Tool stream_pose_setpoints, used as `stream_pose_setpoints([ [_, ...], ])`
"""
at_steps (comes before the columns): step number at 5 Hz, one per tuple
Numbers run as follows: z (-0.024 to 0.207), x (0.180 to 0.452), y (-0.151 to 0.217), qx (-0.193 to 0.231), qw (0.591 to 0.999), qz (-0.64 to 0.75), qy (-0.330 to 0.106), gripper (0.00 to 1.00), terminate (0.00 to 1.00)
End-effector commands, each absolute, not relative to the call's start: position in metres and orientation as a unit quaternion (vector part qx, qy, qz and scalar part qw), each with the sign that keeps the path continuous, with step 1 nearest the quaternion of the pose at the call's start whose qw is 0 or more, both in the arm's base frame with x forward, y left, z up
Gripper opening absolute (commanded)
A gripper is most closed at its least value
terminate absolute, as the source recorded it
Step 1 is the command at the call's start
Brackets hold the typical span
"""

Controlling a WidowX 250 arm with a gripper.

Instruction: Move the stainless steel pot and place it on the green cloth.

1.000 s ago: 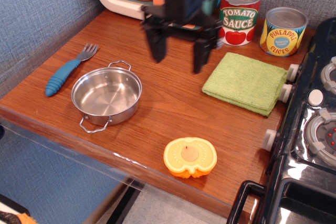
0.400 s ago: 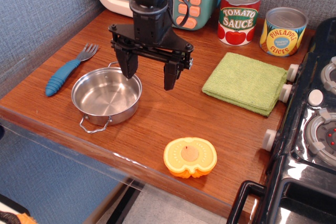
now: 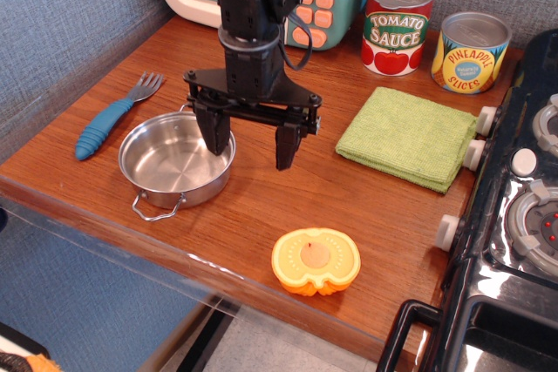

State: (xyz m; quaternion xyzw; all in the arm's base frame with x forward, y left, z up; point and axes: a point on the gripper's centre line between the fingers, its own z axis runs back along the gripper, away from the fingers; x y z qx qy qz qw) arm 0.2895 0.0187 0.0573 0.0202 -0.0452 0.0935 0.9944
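An orange toy is seen lowest, at lower centre. At left centre the stainless steel pot sits on the wooden counter; its far rim is partly hidden by the gripper, whose fingers are spread apart astride that rim. The green cloth lies well apart, at right centre. The arm is cut off by the top edge.

the gripper hung with its jaws spread wide, one finger over the right rim of the pot, the other over bare table. the cloth lay well to the right, near two cans. a fork lay left of the pot.
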Motion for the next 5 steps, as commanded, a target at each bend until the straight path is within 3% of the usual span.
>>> stream_pose_setpoints([
  [1,0.054,0.293,0.029,0.047,0.994,0.089,-0.046,1.00,0.00],
  [3,0.045,0.290,0.034,0.076,0.992,0.090,-0.044,1.00,0.00],
  [5,0.028,0.296,0.040,0.076,0.992,0.100,-0.035,1.00,0.00],
])
